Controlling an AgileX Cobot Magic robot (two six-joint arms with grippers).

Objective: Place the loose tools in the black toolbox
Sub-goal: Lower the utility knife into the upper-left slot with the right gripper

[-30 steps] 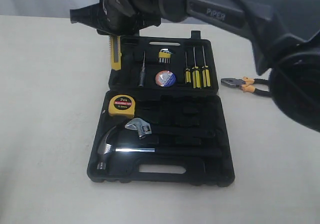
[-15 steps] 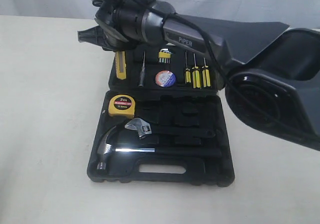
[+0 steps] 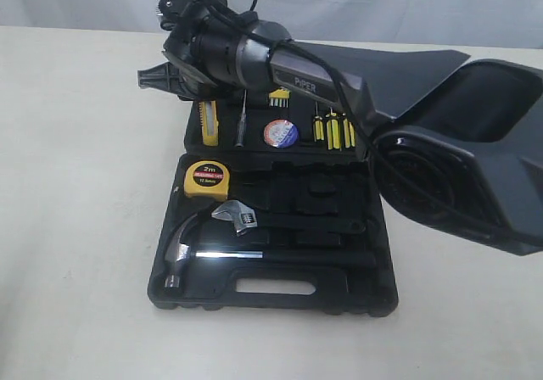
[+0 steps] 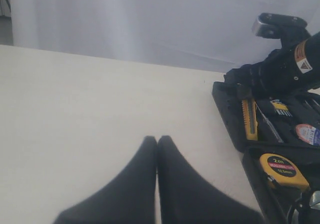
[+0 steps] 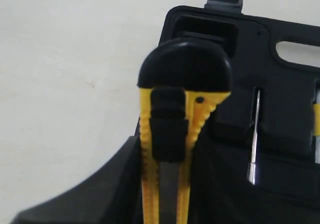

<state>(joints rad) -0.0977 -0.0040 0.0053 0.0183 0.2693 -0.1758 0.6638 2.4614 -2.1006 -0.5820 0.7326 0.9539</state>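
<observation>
Right fingers (image 5: 100,189) tight around yellow-black utility knife (image 5: 170,134), over black toolbox (image 5: 280,99)

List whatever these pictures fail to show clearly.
Yellow-black utility knife: one end cut off by the frame edge, right wrist view; upper end behind the grey right arm, exterior view.
Right pincer: pad contact unreadable, dark on dark, right wrist view.
Black moulded-plastic toolbox: far right corner behind that arm, exterior view.
Small black tape roll: label print too small, exterior view.
</observation>
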